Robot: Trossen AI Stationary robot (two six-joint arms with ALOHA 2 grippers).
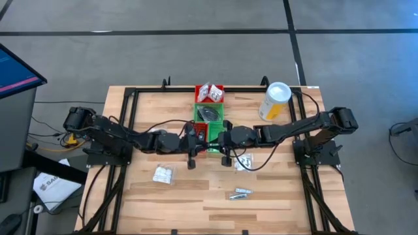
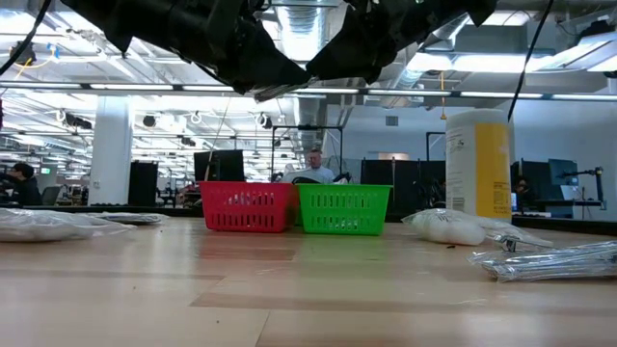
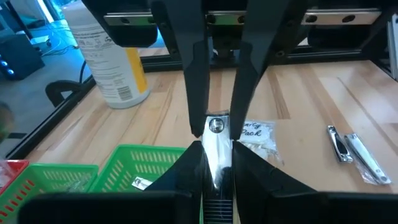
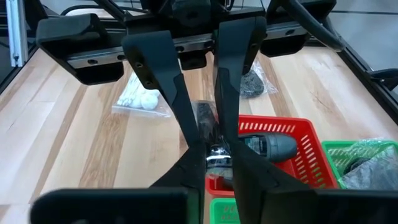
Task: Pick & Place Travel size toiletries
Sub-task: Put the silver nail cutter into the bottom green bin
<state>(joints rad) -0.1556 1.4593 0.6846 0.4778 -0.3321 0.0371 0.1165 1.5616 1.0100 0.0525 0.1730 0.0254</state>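
Observation:
Both arms meet over the middle of the table, above the red and green trays (image 1: pixel 210 116). A small silvery item (image 3: pixel 216 143) hangs between them, clear of the table. My left gripper (image 3: pixel 216 158) is shut on one end of it and my right gripper (image 4: pixel 214 158) on the other. On the table lie a white sachet (image 1: pixel 163 174) resting flat at near left, another sachet (image 1: pixel 245 160) below my right gripper, and silvery nail clippers near the front. My left gripper pinches the silvery item's near end (image 3: pixel 215 167) between its two fingers, coming about level from the table's left. The item lies along the fingers and is lifted clear above the trays. My right gripper pinches the item's other end between its two fingers (image 3: pixel 198 118). It comes from the table's right, slanting slightly down, facing the left gripper.
A tall yellow canister with a white lid (image 1: pixel 275 101) stands at far right. The far red tray (image 1: pixel 209 93) holds white sachets. A red tray (image 4: pixel 292 134) holds a dark grey bottle (image 4: pixel 267 146). A black frame (image 1: pixel 124 130) borders the table. Bare wood lies along the near edge.

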